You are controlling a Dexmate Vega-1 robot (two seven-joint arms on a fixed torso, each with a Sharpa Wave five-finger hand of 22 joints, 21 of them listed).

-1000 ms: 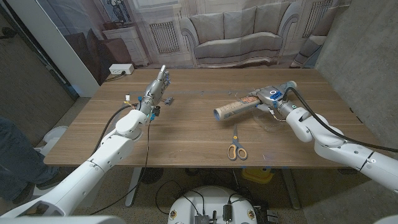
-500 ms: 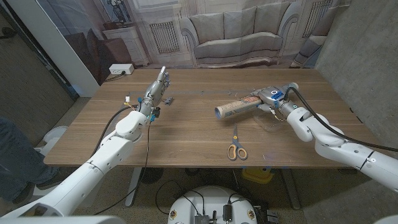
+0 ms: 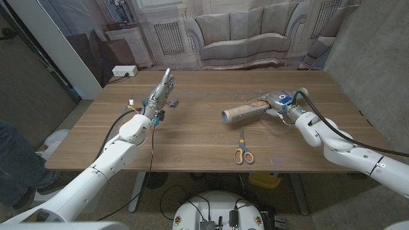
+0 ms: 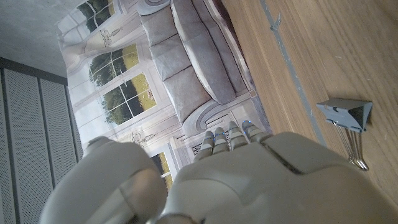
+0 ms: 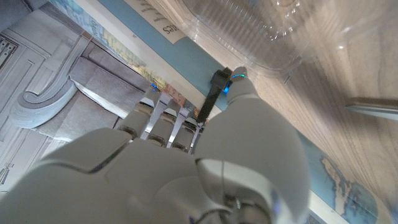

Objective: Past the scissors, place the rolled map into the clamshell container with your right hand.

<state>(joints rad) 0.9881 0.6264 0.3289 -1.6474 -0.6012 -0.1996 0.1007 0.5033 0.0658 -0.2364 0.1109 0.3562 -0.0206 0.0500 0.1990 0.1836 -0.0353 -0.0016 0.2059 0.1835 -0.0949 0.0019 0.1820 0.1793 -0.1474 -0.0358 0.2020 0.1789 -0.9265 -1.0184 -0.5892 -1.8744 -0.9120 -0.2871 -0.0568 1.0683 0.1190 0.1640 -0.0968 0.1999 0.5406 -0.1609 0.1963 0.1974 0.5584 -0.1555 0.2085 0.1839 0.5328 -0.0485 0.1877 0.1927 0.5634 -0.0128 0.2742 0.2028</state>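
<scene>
Right now the right hand [image 3: 279,101] is holding the rolled map [image 3: 243,111], with its fingers wrapped round it partway along. The map sticks out toward the middle of the surface [image 3: 192,137], and I cannot tell if its far end is touching the wood or is just above it. The scissors [image 3: 242,153] lie on the wood, nearer the robot than the map. The clamshell container [image 5: 298,31] is see-through and hard to spot from the head view, but the right wrist view shows its ribbed plastic just beside the hand.

I think the carry step is going on, and the map is not in the container yet. Next, the hand needs to bring the map over the open container, lower it in, and then let go.

The left hand [image 3: 163,87] holds nothing, with its fingers straight and close together. A binder clip [image 4: 346,114] lies near it.

Compared with a second ago, the map's far end has moved a tiny bit toward the right hand's side. The scissors and the left hand have stayed put
</scene>
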